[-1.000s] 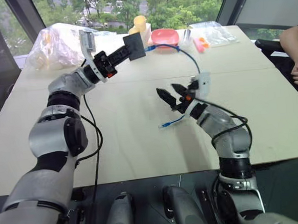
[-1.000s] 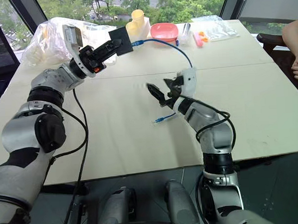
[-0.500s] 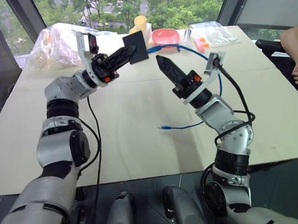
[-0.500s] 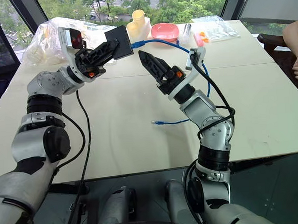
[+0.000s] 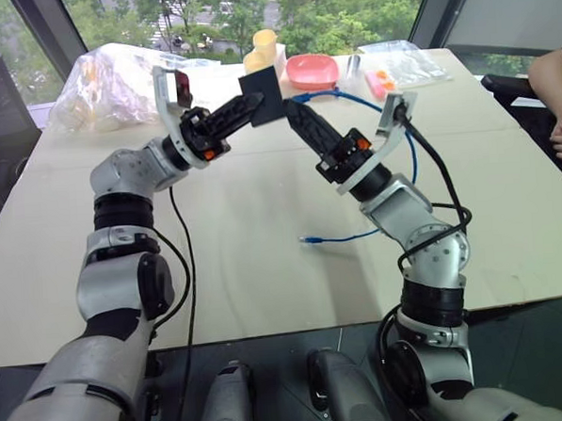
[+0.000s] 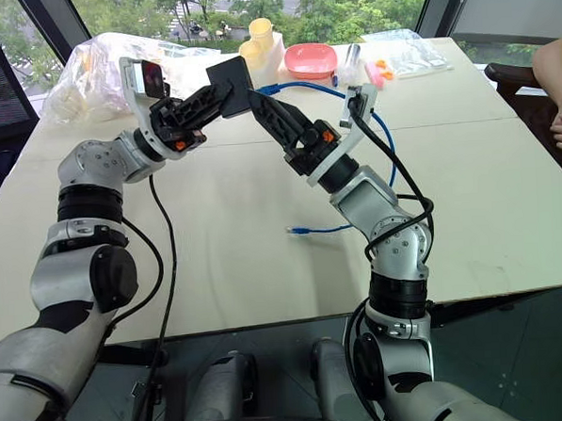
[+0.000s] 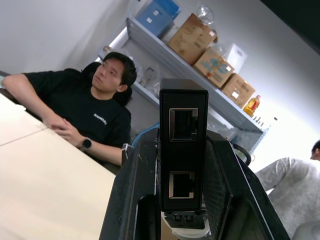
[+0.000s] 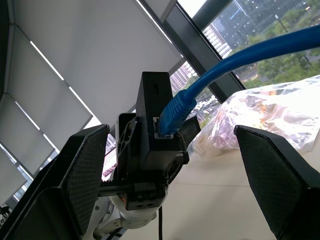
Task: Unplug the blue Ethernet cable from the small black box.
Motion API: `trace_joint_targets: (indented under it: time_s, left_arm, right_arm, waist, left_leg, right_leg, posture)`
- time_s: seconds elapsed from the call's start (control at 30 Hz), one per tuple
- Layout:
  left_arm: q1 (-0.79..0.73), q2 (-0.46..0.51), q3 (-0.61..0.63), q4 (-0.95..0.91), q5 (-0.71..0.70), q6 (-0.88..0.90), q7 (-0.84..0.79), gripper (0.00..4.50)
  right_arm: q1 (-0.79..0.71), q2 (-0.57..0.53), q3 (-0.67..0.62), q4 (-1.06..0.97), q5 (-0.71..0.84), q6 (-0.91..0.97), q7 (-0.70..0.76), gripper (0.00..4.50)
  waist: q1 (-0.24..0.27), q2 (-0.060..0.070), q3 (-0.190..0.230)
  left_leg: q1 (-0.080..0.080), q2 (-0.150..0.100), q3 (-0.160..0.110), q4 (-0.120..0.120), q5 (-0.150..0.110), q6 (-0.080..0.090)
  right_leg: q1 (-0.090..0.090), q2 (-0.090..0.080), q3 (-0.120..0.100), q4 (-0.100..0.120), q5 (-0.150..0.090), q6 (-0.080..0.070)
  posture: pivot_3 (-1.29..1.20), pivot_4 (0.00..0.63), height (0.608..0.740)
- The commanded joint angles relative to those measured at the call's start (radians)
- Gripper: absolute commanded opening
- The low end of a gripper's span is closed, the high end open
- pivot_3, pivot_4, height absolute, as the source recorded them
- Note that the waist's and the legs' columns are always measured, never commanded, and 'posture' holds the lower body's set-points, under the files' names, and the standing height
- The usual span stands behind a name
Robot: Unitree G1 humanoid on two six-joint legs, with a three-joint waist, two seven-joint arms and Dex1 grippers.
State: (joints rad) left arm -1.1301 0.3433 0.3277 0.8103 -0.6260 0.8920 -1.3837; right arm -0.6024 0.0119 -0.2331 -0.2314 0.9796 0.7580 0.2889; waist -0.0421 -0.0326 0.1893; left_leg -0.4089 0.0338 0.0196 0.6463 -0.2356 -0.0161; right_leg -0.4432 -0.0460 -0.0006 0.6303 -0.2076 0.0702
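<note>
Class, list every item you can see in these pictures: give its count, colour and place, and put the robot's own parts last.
Small black box: one, black, held up over the table.
Blue Ethernet cable: one, blue, plugged into the box, loose plug lying on the table.
Table: one, pale wood.
Clear plastic bags: two, at the far left and far right corners.
Pink bowl: one, far edge.
Yellow cups: a pale stack, far edge.
Seated person: one, black shirt, by the table.
Left gripper: shut on the box.
Right gripper: open, beside the box.
</note>
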Motion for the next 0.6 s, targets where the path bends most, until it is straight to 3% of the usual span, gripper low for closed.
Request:
trace_joint_targets:
  time_s: [0.03,0.1,0.2,0.4,0.47,0.6]
  left_arm:
    - [0.001,0.0,-0.01,-0.055,-0.036,0.013,-0.01,0.54]
    - [0.008,0.0,-0.016,-0.066,-0.04,0.017,-0.01,0.54]
    - [0.017,-0.002,-0.023,-0.076,-0.047,0.02,-0.006,0.54]
    - [0.02,-0.002,-0.029,-0.08,-0.054,0.021,0.0,0.54]
    - [0.02,0.0,-0.03,-0.077,-0.056,0.02,0.004,0.54]
    - [0.02,0.003,-0.031,-0.073,-0.06,0.016,0.008,0.54]
  right_arm:
    - [-0.022,0.0,0.002,-0.014,0.033,-0.022,-0.007,4.17]
    - [-0.023,-0.003,0.006,-0.011,0.032,-0.025,-0.007,4.17]
    - [-0.023,-0.004,0.014,-0.007,0.03,-0.025,-0.006,3.36]
    - [-0.02,0.001,0.03,-0.002,0.028,-0.031,-0.009,0.41]
    - [-0.018,0.005,0.03,-0.005,0.04,-0.036,-0.01,0.16]
    - [-0.016,0.005,0.035,-0.009,0.055,-0.042,-0.005,0.16]
  waist:
    - [0.0,0.0,0.0]
    - [0.0,0.0,0.0]
    - [0.0,0.0,0.0]
    - [0.0,0.0,0.0]
    - [0.0,0.0,0.0]
    - [0.0,0.0,0.0]
  left_leg:
    - [0.0,0.0,0.0,0.0,0.0,0.0]
    - [0.0,0.0,0.0,0.0,0.0,0.0]
    - [0.0,0.0,0.0,0.0,0.0,0.0]
    - [0.0,0.0,0.0,0.0,0.0,0.0]
    - [0.0,0.0,0.0,0.0,0.0,0.0]
    - [0.0,0.0,0.0,0.0,0.0,0.0]
  right_leg:
    - [0.0,0.0,0.0,0.0,0.0,0.0]
    - [0.0,0.0,0.0,0.0,0.0,0.0]
    - [0.0,0.0,0.0,0.0,0.0,0.0]
    - [0.0,0.0,0.0,0.0,0.0,0.0]
    - [0.0,0.0,0.0,0.0,0.0,0.0]
    - [0.0,0.0,0.0,0.0,0.0,0.0]
  posture:
    - [0.0,0.15,0.74]
    - [0.0,0.15,0.74]
    - [0.0,0.15,0.74]
    - [0.0,0.15,0.74]
    - [0.0,0.15,0.74]
    - [0.0,0.15,0.74]
